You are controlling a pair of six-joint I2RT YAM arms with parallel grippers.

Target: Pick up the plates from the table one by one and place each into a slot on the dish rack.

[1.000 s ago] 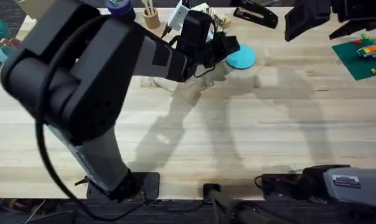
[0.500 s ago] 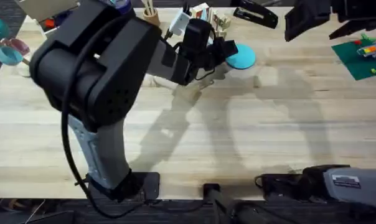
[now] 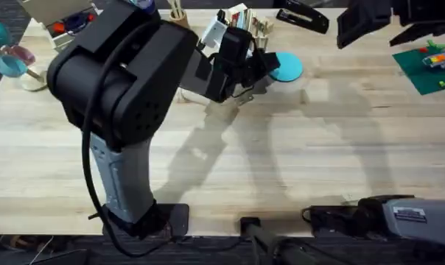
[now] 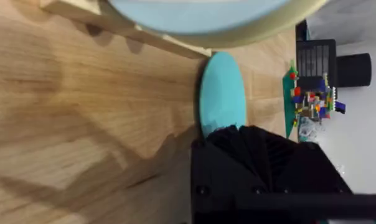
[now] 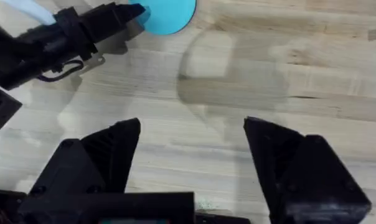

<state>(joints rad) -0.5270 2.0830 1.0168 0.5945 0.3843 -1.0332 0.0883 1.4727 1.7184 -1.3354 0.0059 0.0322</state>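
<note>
The turquoise plate (image 3: 287,68) lies flat on the table (image 3: 281,147) at the back middle. My left gripper (image 3: 270,60) hovers at its near-left edge; the same plate (image 4: 222,93) sits just ahead of the black gripper body (image 4: 256,168) in the left wrist view. A cream plate (image 4: 200,18) stands on edge in the wooden dish rack (image 4: 132,31) close by. My right gripper (image 5: 194,168) hangs high over the back right of the table, open and empty. Off to its left are the turquoise plate (image 5: 172,15) and the left gripper (image 5: 129,14).
A wooden cup of sticks (image 3: 179,20) and a black tool (image 3: 302,16) stand along the back edge. A green baseplate with bricks (image 3: 429,66) lies at the far right. Teal items (image 3: 5,48) sit at the far left. The left arm's bulk (image 3: 119,81) looms over the left half.
The left arm's bulk has swung to the right and back over the table. Its gripper has stayed beside the turquoise plate. The right arm has not moved.
</note>
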